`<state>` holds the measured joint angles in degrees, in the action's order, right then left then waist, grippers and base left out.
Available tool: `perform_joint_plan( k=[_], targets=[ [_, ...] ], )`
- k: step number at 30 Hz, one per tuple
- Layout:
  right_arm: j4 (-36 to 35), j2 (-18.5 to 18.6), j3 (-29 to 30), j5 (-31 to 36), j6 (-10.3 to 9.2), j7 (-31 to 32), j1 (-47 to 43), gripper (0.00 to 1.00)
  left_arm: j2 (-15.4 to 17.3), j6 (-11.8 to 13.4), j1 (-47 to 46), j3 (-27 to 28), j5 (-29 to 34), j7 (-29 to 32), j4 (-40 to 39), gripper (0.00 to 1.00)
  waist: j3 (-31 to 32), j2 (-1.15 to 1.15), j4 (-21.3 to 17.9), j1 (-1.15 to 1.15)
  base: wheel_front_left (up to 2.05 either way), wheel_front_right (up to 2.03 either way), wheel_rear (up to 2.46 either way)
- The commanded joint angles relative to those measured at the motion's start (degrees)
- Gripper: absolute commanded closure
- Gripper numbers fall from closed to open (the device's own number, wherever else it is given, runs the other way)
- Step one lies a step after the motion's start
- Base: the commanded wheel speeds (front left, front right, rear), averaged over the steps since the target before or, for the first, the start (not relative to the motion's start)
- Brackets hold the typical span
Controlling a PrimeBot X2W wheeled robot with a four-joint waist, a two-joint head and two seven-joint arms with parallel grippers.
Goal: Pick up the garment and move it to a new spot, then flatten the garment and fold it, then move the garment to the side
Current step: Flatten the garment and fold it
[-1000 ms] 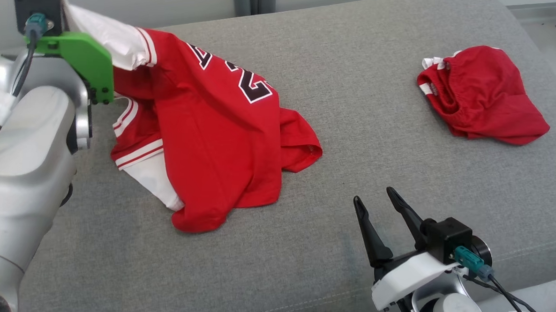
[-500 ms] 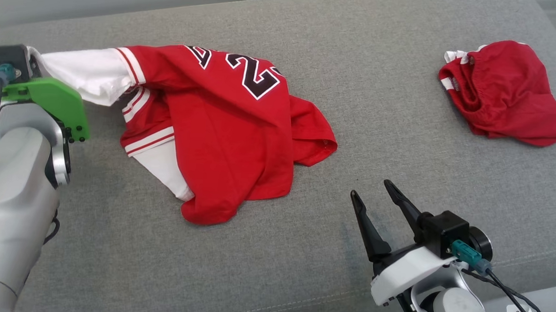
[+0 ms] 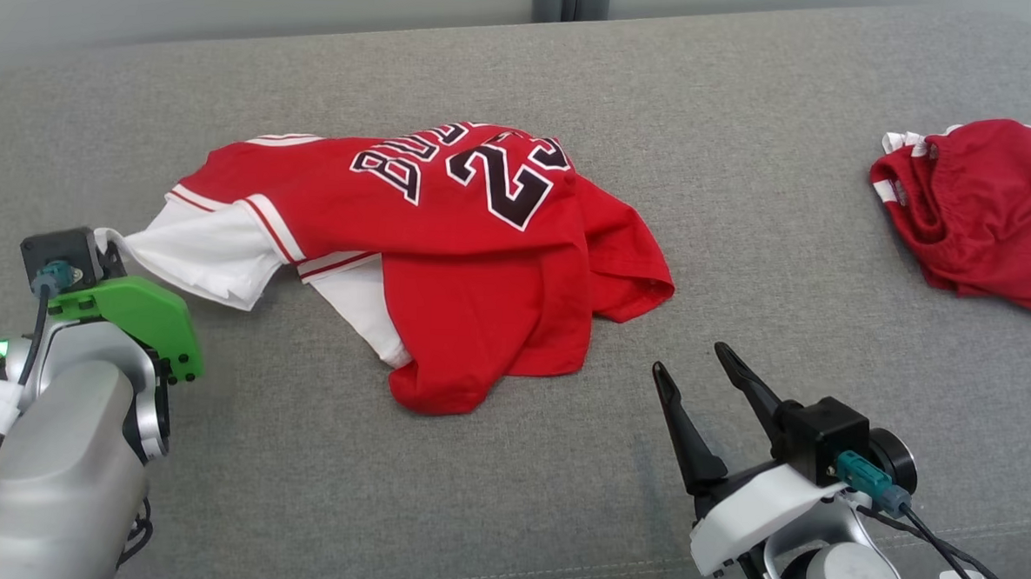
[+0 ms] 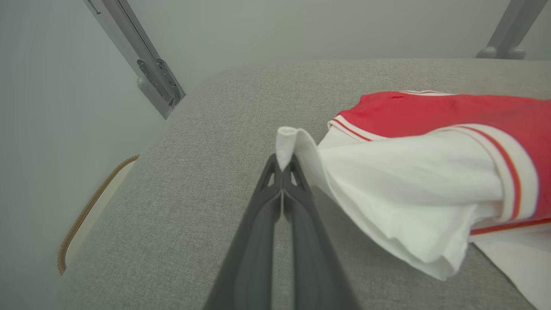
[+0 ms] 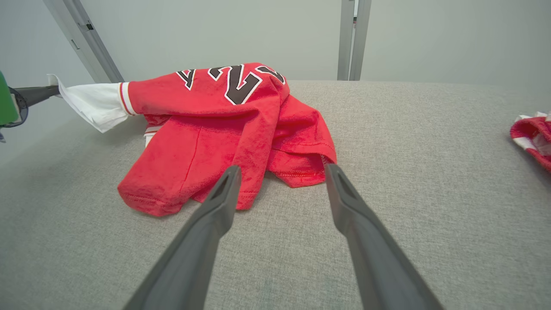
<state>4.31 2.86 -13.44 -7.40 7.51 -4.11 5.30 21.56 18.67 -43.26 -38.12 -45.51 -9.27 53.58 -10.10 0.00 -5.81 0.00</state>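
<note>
Lying crumpled near the middle of the grey fabric-covered bench (image 3: 315,490): one red short-sleeved jersey with white sleeves and black numerals (image 3: 490,271), bunched and lapped over itself, not yet flattened.

Left pincer (image 4: 283,165): pressed together on a small tip of the white sleeve cuff (image 4: 409,189), which is drawn out toward the bench's left edge.

Right pincer (image 3: 688,360): spread wide, empty, held over bare bench near the jersey's lower hem, apart from it.

Second item: a red bunched garment with white trim (image 3: 980,214), well apart at the right.

Risks noted:
- Very little cloth is pinched, so the sleeve may be lost under a hard pull.
- The sleeve alone may be drawn out while the body is left heaped.
- Cloth may be dragged past the bench's left edge.
- The wrong red garment may be taken by the right pincer.
</note>
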Motion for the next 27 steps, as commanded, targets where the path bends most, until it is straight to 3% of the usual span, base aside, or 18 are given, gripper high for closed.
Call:
perform_joint_plan(
  k=[1, 15, 16, 17, 27],
  targets=[
    [-0.25, 0.06, 0.17, 0.16, -0.04, 0.2, -0.58, 0.0, -0.18, 0.09, 1.66, 0.37, -0.49, -0.6, 0.04, 1.0, 0.93, 0.0, 1.14, 0.0, 0.0, 0.0, 0.0],
    [-1.07, 0.07, 0.61, 0.45, -0.04, 1.01, -1.79, 0.0, -2.94, 0.91, 10.2, 1.94, -4.1, -2.72, -1.35, 1.0, 2.95, 0.0, 3.57, 0.0, 0.0, 0.0, 0.0],
    [-1.09, 0.07, 0.59, 0.4, -0.04, 1.06, -1.8, 0.0, -3.08, 0.98, 10.56, 2.02, -4.24, -2.97, -1.52, 0.24, 3.07, 0.0, 3.69, 0.0, 0.0, 0.0, 0.0],
    [-1.1, 0.07, 0.53, 0.35, -0.04, 1.1, -1.83, 0.0, -3.19, 1.04, 10.91, 2.25, -4.57, -3.12, -1.69, 0.0, 3.19, 0.0, 3.8, 0.0, 0.0, 0.0, 0.0],
    [-0.73, 0.07, 0.68, -0.11, -0.04, 1.15, -2.59, 0.0, -3.88, -1.14, 14.13, 5.05, -6.13, -5.54, -4.23, 0.0, 5.04, 0.0, 4.88, 0.0, 0.0, 0.0, 0.0]
  ],
)
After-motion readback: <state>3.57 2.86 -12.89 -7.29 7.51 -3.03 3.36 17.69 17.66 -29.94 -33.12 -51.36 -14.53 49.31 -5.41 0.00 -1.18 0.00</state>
